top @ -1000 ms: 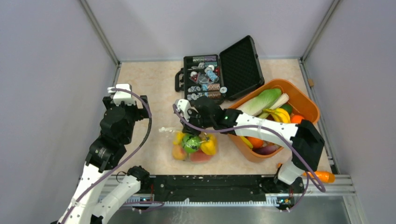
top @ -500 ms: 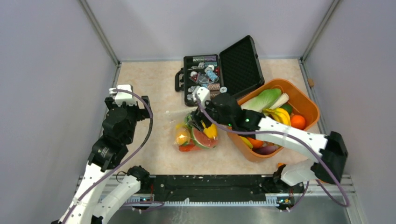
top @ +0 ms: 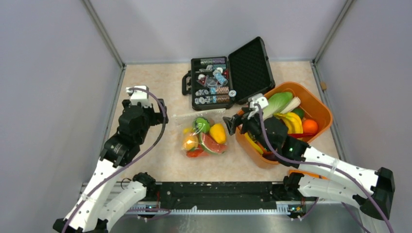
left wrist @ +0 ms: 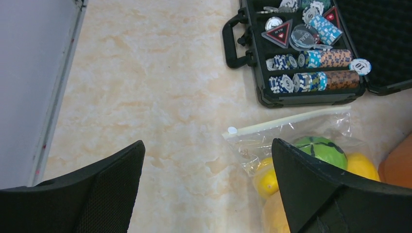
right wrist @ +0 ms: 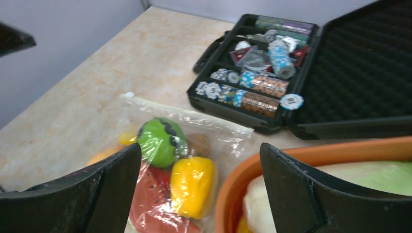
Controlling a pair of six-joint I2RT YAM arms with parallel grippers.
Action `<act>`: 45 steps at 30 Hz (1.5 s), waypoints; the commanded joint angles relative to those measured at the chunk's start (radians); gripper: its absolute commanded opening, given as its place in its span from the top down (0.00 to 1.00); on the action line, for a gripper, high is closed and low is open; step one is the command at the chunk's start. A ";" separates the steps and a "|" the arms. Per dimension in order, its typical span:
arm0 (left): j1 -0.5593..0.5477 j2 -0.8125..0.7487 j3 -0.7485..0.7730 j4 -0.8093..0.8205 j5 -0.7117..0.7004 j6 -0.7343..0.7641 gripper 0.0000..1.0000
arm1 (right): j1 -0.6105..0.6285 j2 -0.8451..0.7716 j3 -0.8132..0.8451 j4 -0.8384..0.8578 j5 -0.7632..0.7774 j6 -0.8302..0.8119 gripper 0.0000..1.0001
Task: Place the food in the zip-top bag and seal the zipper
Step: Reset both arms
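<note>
The zip-top bag [top: 185, 119] lies flat on the table between my two grippers, and neither touches it. Through the clear plastic the food shows: a green fruit [top: 201, 125], a yellow pepper [top: 218, 133], a watermelon slice [top: 212, 144] and an orange-yellow peach [top: 190, 142]. The zipper [left wrist: 291, 120] runs along the bag's far edge, toward the black case. My left gripper [left wrist: 208, 143] hovers open just left of the bag, with nothing between its fingers. My right gripper [right wrist: 200, 145] is open over the bag's right side and the tub's rim, holding nothing.
An open black case [top: 214, 82] of poker chips sits just beyond the bag. The orange tub [top: 320, 109], holding more toy produce, stands right of the bag under my right arm. An orange carrot [top: 336, 183] lies near the front right rail.
My right gripper opened, let go of the bag and drew back right toward the tub. The bag settled flat with the food inside. My left arm moved right, closer to the bag.
</note>
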 commanded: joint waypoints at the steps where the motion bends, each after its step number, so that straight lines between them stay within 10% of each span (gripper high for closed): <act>1: 0.009 0.051 0.039 -0.062 0.041 -0.085 0.01 | -0.057 -0.091 -0.002 0.074 0.143 0.018 0.10; 12: 0.205 0.126 0.122 -0.121 0.266 -0.083 0.01 | -0.266 -0.150 0.142 -0.272 0.153 0.095 0.10; 21: 0.418 0.162 0.148 -0.109 0.447 -0.155 0.01 | -0.588 -0.071 0.287 -0.529 -0.145 0.154 0.12; 26: 0.419 0.126 0.112 -0.119 0.382 -0.201 0.01 | -0.715 -0.196 0.213 -0.501 -0.045 0.251 0.09; 33: 0.419 0.005 0.019 -0.026 0.201 -0.238 0.01 | -0.715 -0.159 0.228 -0.532 -0.373 0.189 0.06; 45: 0.419 0.052 0.030 -0.065 0.152 -0.217 0.01 | -0.716 -0.191 0.117 -0.434 -0.479 0.291 0.06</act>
